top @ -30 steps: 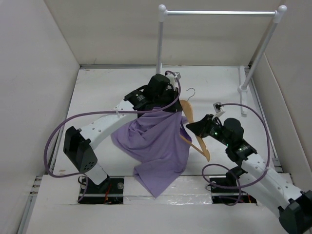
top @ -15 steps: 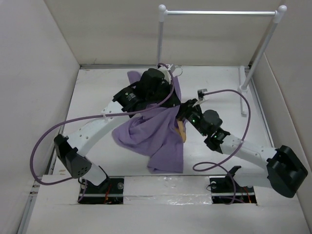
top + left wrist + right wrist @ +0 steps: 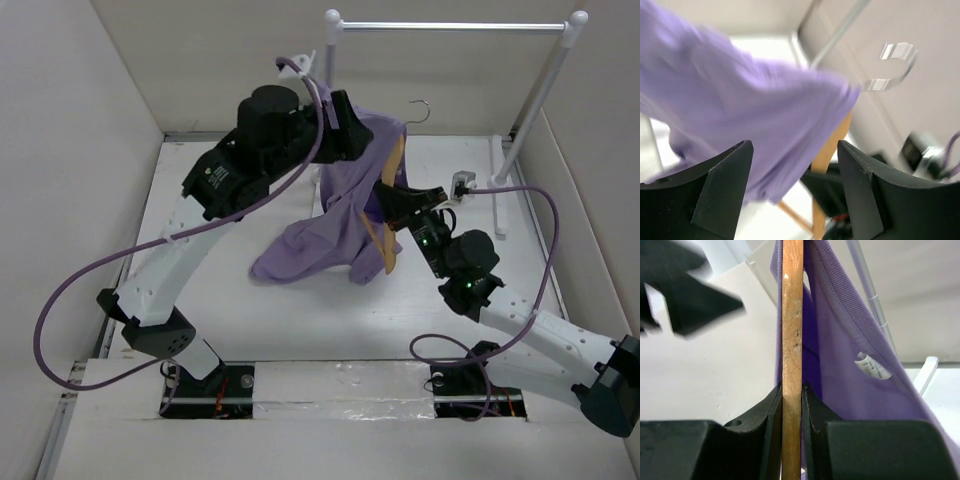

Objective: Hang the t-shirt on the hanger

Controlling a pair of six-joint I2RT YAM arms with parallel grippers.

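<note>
Right tool: clamped on hanger, frame centre. Left tool: jaws apart, upper centre; shirt draped over hanger.

Hanger stands tilted over mid-bench, a bit right of centre, hook end up toward the far edge, wooden bar clamped partway along between the fingers of the right gripper, which sits just right of it. T-shirt draped over the hanger's upper part, hanging down its left side, lower folds trailing toward bench centre. Left gripper is up near the far edge, just left of the hanger top, against the shirt's upper part, fingers apart. Rack is behind everything along the far edge, spanning centre to far-right corner.
</note>
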